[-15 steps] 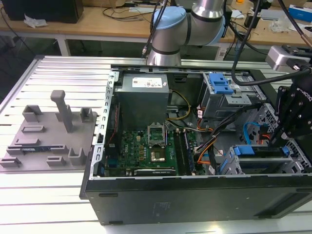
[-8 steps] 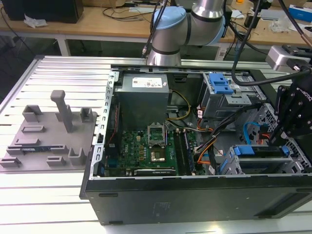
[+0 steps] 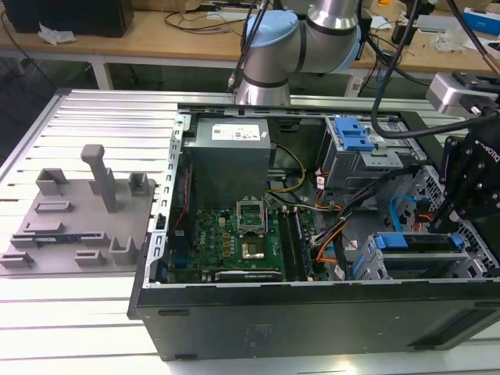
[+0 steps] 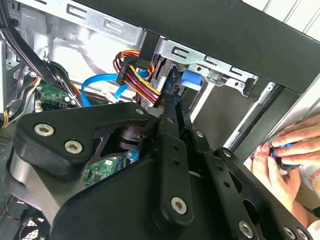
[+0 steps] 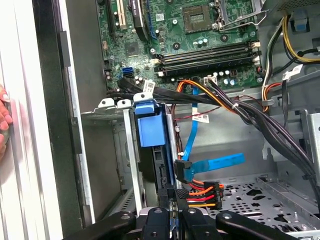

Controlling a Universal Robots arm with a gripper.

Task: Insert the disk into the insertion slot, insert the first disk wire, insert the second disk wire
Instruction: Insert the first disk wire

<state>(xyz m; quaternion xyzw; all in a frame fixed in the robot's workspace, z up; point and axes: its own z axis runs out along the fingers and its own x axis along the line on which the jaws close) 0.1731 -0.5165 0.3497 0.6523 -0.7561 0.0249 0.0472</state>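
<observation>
Open computer case (image 3: 312, 312) on table (image 3: 78, 328); disk (image 3: 414, 241) sits in its slot (image 5: 127, 165). Claw (image 5: 173, 200) pressed together beside coloured-wire plug (image 5: 200, 192): stiff, small; I'd pinch its body.

Blue disk caddy (image 5: 150, 125), green motherboard (image 5: 200, 30), grey perforated panel (image 5: 260, 192), wires (image 5: 202, 192) apparently orange-red

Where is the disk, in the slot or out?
In: the first wrist view shows the disk with its blue caddy seated inside the grey insertion slot.
</observation>
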